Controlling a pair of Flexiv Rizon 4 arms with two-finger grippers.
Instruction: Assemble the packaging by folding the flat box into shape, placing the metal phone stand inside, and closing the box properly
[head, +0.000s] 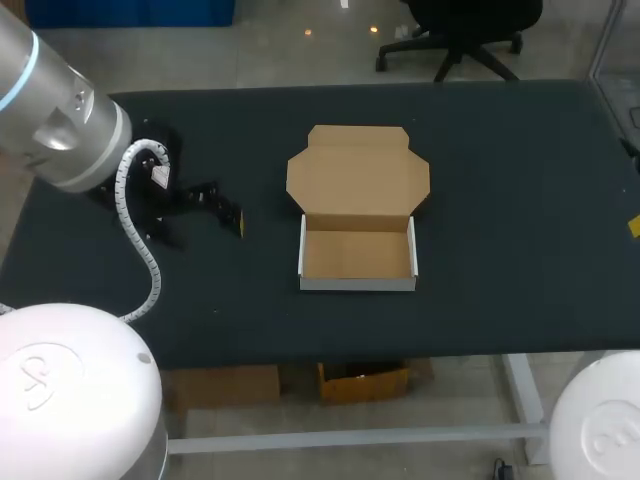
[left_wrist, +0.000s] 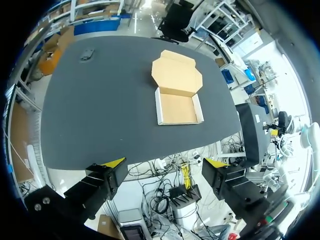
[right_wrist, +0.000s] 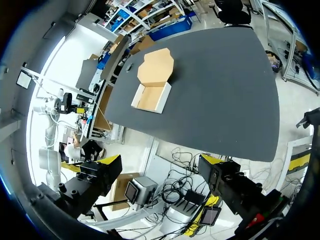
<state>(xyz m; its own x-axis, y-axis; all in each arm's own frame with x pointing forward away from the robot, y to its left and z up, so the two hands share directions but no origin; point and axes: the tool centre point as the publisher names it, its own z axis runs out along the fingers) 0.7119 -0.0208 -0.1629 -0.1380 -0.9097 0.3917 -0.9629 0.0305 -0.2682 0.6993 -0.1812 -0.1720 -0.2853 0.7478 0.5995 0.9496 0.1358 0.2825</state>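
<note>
The cardboard box (head: 357, 253) stands folded into a shallow tray at the table's middle, empty, with its lid (head: 358, 172) laid open flat behind it. Both wrist views show the box (left_wrist: 177, 107) (right_wrist: 150, 97) far ahead of the fingers. A small dark object, likely the phone stand (left_wrist: 87, 54) (right_wrist: 129, 66), lies near the table's far left corner; my left arm (head: 60, 120) hides that spot in the head view. My left gripper (left_wrist: 165, 162) is open and holds nothing, high over the table's left part. My right gripper (right_wrist: 162, 160) is open and holds nothing, high over the table's right part.
The black table (head: 500, 200) is bare around the box on all sides. Its front edge (head: 400, 352) runs just below the box.
</note>
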